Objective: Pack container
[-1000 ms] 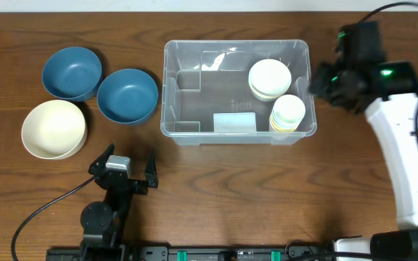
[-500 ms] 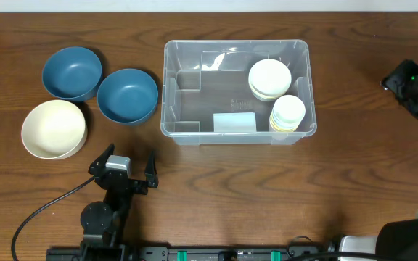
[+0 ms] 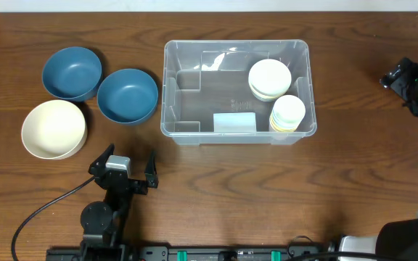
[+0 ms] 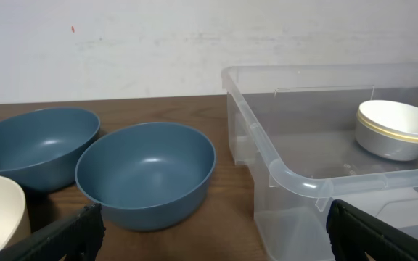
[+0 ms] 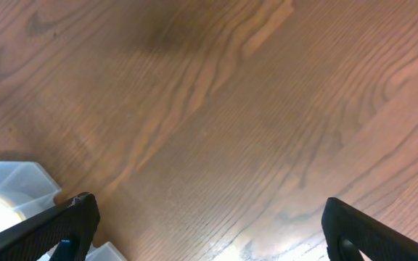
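Observation:
The container [image 3: 167, 87], a large clear bin, stands mid-table with two stacks of white bowls [image 3: 270, 78] [image 3: 289, 112] at its right end. Two blue bowls [image 3: 127, 95] [image 3: 71, 72] and a cream bowl [image 3: 54, 129] sit on the table to its left. My left gripper [image 3: 128, 162] rests open near the front edge, below the bowls. In its wrist view the gripper [image 4: 212, 239] faces a blue bowl [image 4: 147, 174] and the container's corner [image 4: 296, 181]. My right gripper [image 3: 401, 75] is open at the far right, well clear of the bin; it [image 5: 209, 228] is over bare wood.
A whitish label [image 3: 234, 122] lies on the bin's floor. A white bowl [image 4: 398, 129] shows over the bin's rim in the left wrist view. A black cable [image 3: 42, 214] trails from the left arm's wrist. The bin's corner [image 5: 17, 181] edges into the right wrist view.
My right arm has pulled away from the bin's right side to the far right of the table, and its jaws have spread wider. The left arm and the bowls have not moved.

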Tool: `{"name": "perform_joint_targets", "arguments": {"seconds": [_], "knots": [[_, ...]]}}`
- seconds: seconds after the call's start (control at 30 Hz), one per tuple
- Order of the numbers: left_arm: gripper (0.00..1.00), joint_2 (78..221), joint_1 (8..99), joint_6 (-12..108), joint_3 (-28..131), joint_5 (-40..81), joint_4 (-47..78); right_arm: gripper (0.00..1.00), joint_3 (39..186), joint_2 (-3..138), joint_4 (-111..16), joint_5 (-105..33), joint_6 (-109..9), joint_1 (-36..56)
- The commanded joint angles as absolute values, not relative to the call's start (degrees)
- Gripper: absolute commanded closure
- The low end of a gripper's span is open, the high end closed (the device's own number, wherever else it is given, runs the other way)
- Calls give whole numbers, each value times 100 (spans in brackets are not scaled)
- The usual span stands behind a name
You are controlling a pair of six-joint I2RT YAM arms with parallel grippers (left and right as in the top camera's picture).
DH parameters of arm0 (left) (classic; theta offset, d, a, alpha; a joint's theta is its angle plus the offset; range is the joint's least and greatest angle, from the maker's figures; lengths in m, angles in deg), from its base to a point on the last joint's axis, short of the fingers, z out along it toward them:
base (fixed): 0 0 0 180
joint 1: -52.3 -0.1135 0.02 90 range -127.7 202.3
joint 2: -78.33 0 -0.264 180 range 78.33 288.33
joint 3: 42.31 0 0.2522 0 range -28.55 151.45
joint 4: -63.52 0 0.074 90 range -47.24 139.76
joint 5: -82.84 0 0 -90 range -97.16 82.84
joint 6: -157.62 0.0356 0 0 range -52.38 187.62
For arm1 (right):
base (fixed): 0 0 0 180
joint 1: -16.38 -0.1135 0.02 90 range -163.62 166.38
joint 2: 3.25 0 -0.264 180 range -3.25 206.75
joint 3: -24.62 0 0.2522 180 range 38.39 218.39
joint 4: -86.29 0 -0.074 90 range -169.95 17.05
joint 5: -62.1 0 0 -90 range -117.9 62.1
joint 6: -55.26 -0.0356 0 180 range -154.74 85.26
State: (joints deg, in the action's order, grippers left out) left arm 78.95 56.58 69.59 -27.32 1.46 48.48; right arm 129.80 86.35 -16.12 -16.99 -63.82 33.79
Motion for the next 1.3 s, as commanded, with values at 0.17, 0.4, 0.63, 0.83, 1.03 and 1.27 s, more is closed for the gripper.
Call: {"name": "perform_joint_targets", "arguments": {"seconds": [0.17,0.4,0.63,0.83,1.03,1.27], "knots": [[2,7867,5634,7058,-2832,229,4656,1,13052,8644,-1605,-1502,-6318,3399],[2,7893,5636,5029,-2821,1971,4732,1,13052,8644,-1605,-1502,-6318,3401],[2,7948,5634,4074,-2821,3779,4675,1,13052,8644,-1605,-1502,-6318,3396],[2,8173,5634,3838,-2649,3363,4706,1,13052,8644,-1605,-1502,-6318,3396],[2,8859,5634,3843,-1995,2917,4675,1,13052,8644,-1605,-1502,-6318,3396],[2,10756,5634,4520,289,2478,3589,1,13052,8644,-1608,-1502,-6318,3396]]}}
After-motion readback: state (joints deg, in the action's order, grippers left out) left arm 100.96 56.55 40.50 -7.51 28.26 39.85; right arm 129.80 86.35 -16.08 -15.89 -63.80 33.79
